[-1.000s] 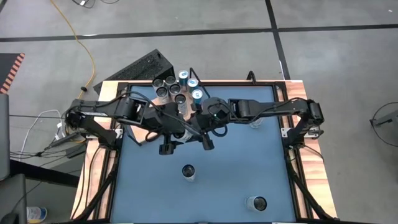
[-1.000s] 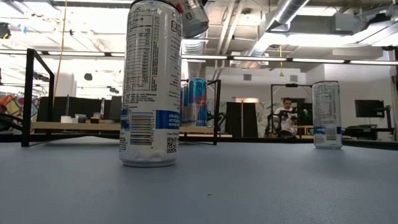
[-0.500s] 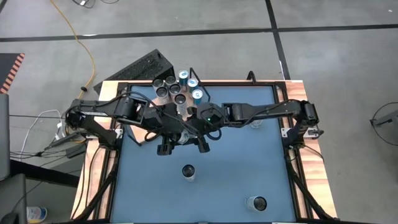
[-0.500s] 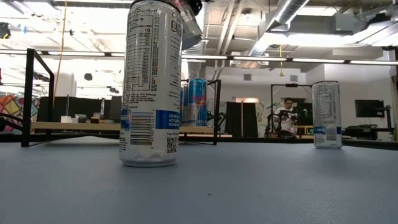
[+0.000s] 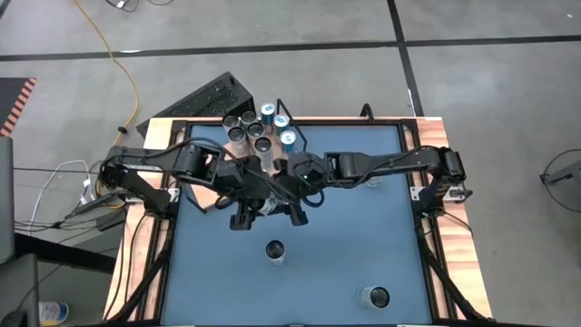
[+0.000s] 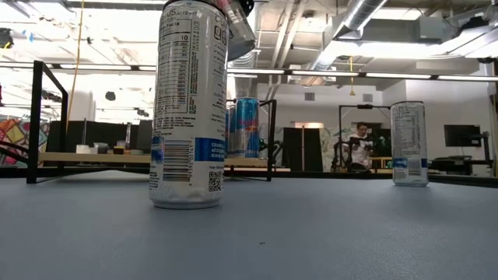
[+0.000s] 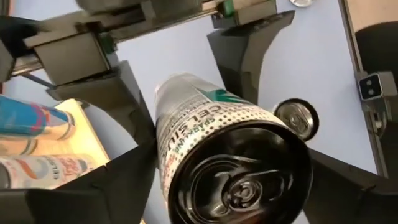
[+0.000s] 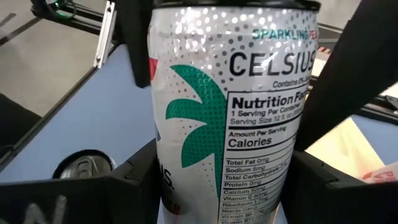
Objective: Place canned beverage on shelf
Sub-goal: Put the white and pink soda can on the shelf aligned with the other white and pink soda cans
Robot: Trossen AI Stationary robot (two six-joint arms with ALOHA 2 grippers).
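Note:
A silver Celsius can (image 8: 224,106) hangs in the air above the middle of the blue table. My right gripper (image 5: 289,202) is shut on it. My left gripper (image 5: 250,207) comes from the table's left, and its spread fingers (image 7: 106,186) stand on either side of the can's top end (image 7: 242,180). In the low view only one tilted end of the can (image 6: 240,23) shows, high up. The shelf, a pale board (image 6: 93,159) with a black wire frame (image 6: 36,117), stands at the table's far left with several cans (image 5: 259,127) on it. My right gripper pinches the can's side wall (image 8: 171,180) between its two fingers, on the half toward the can's bottom. The fingers come from the table's right, slanting down, and lie across the can. The can is lifted clear of the table, tilted, its top toward my left arm. My left gripper has a finger on each side of the can's top end; whether they touch it, I cannot tell.
Loose cans stand upright on the table: one near the middle (image 5: 275,251), one at the near right (image 5: 374,296), one under my right arm (image 5: 372,182). A person (image 6: 359,148) shows far off in the room behind.
My right gripper has carried the can a little toward the table's left and slightly down, closer to my left gripper, and has then kept still. The can stays clear of the table.

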